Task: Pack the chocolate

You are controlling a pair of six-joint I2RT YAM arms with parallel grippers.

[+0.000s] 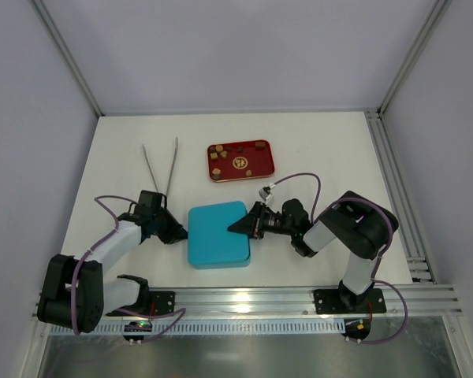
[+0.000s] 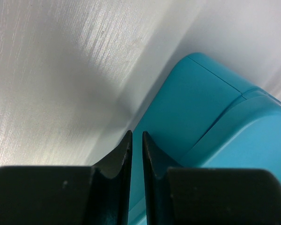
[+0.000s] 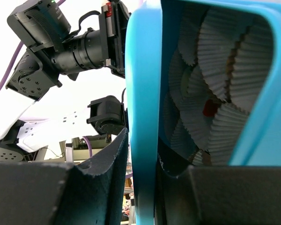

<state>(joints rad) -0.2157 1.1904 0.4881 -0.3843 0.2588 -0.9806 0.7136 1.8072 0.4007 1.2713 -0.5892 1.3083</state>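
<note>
Several small chocolate pieces [image 1: 260, 145] lie on the red tray [image 1: 225, 163] at the back. A teal box [image 1: 217, 234] stands in the middle. My right gripper [image 1: 238, 227] is shut on the edge of its teal lid [image 3: 143, 70], which stands between the fingers in the right wrist view [image 3: 141, 140]. Inside the box are white crinkled paper cups [image 3: 225, 61], and one holds a red piece [image 3: 210, 108]. My left gripper [image 1: 181, 234] is shut and empty, its tips at the box's left side [image 2: 136, 136].
Metal tongs [image 1: 162, 165] lie on the white table left of the red tray. The left arm's wrist [image 3: 75, 47] shows beyond the lid in the right wrist view. An aluminium rail [image 1: 410, 197] runs along the right edge.
</note>
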